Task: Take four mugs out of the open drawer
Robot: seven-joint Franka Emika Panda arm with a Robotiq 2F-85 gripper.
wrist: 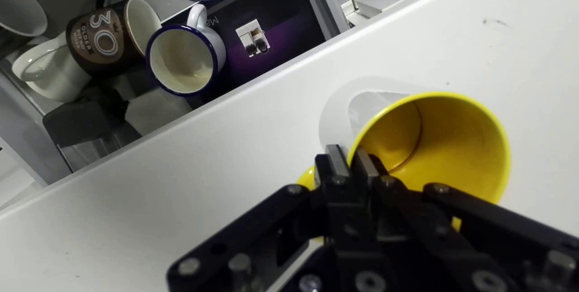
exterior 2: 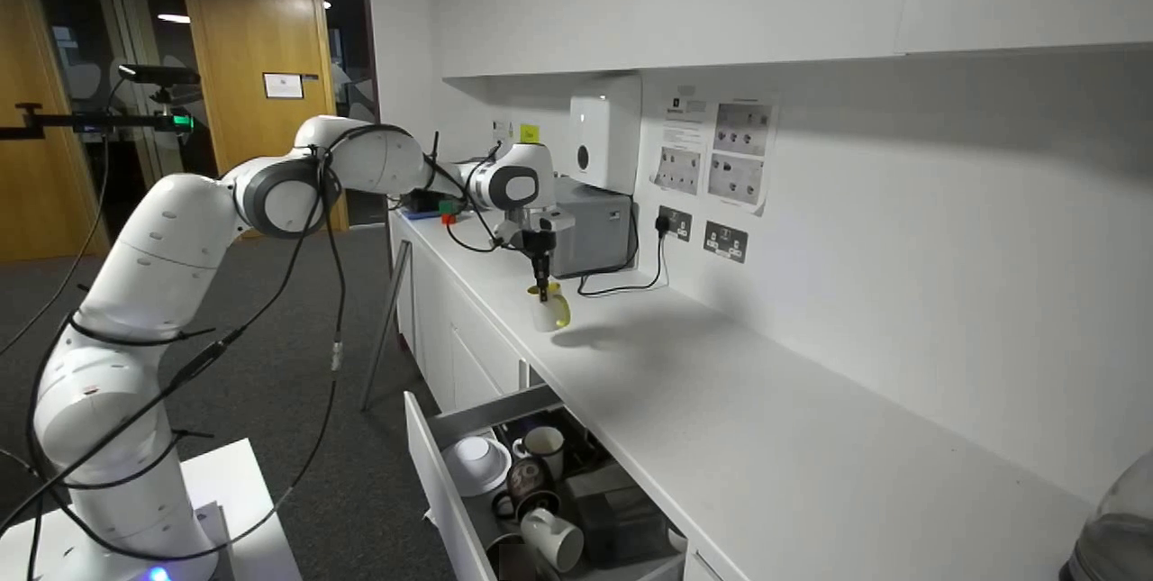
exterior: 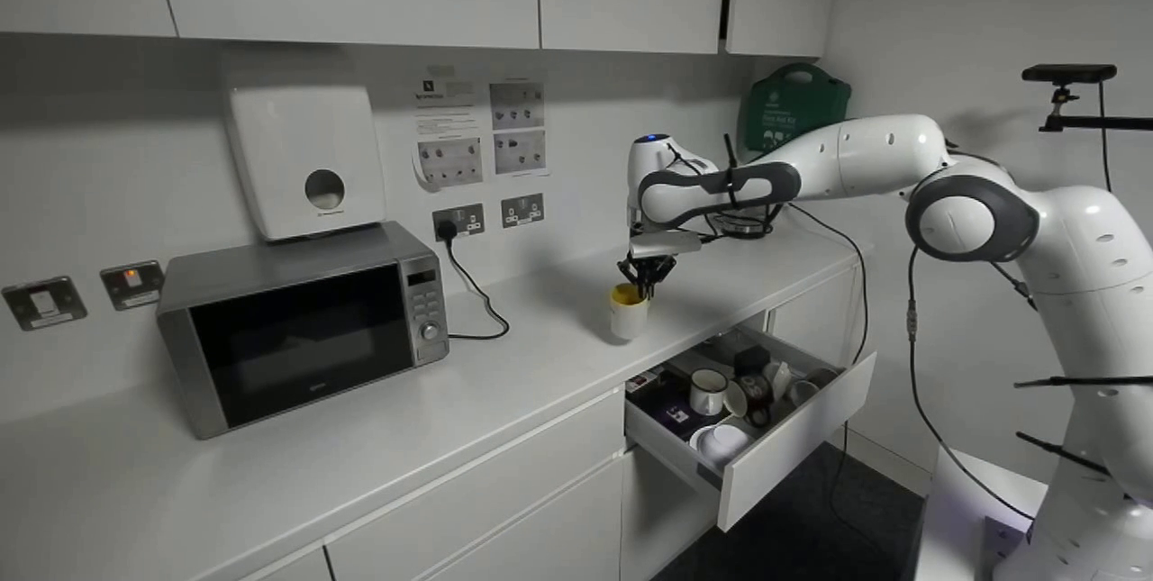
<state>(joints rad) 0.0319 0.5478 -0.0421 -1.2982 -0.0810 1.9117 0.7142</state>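
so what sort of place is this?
Probably a workplace kitchenette: the microwave and the open drawer with mugs in it say kitchen, and the first aid kit hints at a workplace rather than a home.

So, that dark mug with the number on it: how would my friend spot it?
Beneath the counter is an open drawer. Inside, the dark mug lies on its side between the blue-rimmed mug and a white mug. Unlike those two pale neighbours, it carries a big 30.
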